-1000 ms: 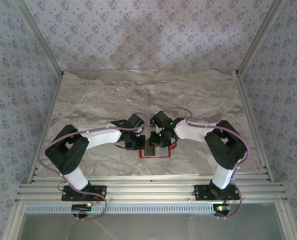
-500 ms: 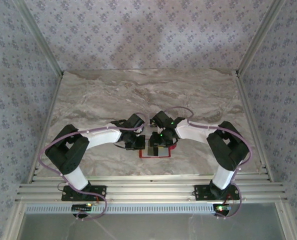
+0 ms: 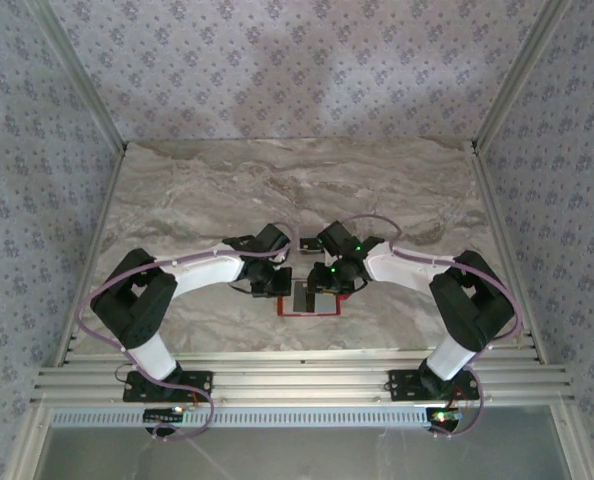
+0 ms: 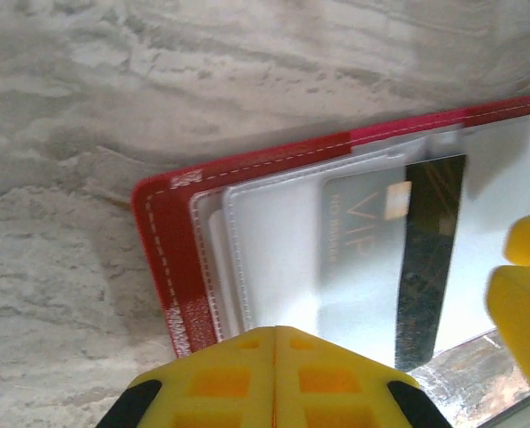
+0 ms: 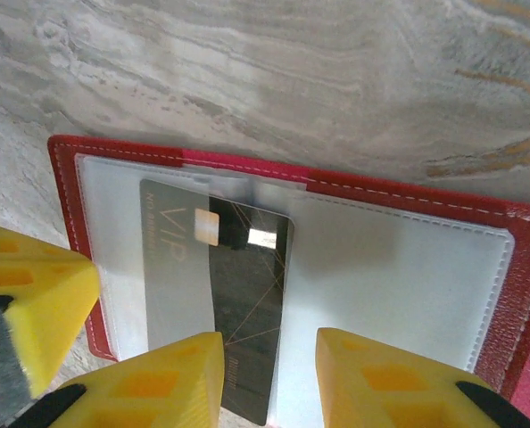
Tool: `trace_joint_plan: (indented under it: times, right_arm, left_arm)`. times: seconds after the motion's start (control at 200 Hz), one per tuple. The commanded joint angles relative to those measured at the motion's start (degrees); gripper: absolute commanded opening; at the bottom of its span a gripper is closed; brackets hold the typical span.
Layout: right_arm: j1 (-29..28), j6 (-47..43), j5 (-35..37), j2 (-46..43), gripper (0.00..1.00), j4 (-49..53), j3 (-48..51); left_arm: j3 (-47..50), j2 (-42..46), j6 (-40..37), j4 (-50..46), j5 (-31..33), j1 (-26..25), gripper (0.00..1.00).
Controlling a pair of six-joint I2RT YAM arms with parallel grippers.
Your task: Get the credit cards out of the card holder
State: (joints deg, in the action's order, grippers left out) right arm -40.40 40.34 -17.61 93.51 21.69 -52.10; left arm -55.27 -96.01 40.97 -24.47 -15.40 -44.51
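Note:
The red card holder lies open and flat on the marble table near the front edge. One credit card, pale grey with "VIP" lettering and a dark band, sticks partway out of the clear left pocket. My right gripper hovers open over it, the card's dark end lying between and under the yellow fingers. My left gripper is shut, empty, with its tips over the pale pocket at the holder's left side. In the top view the left gripper and right gripper meet over the holder.
Marble tabletop stretches behind the holder. Patterned walls close in the back and sides. An aluminium rail runs along the front edge by the arm bases. The right gripper's yellow finger enters the left wrist view.
The right arm has swung outward to the right and its gripper has shifted slightly right over the holder. The left arm has stayed put.

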Motion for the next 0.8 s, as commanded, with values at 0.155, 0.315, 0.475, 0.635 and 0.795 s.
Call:
trace_joint_plan:
  times: [0.155,0.315,0.475,0.635,0.795]
  right_arm:
    - [1.1,2.4,-5.9,1.8,0.3,-6.6,3.0]
    - [1.4,2.2,-6.5,2.6,0.28,-7.6,3.6]
    - [1.7,2.4,-7.9,3.3,0.28,-9.0,4.4]
    - [2.0,3.3,-9.5,3.0,0.26,-11.7,5.4]
    - [2.3,4.6,-10.6,1.0,0.22,-15.3,7.4]
  left_arm:
    - [-1.7,-1.9,-0.8,-0.9,-2.2,-1.2,0.08]
    - [-0.9,-4.4,-1.2,-0.7,-2.1,-1.2,0.07]
    - [0.6,-6.0,-1.9,-1.1,-1.3,-1.2,0.07]
    - [1.6,-6.7,-1.9,-1.0,-1.2,-1.2,0.07]
    - [1.5,-6.9,-2.2,-1.5,-0.7,-1.2,0.07]
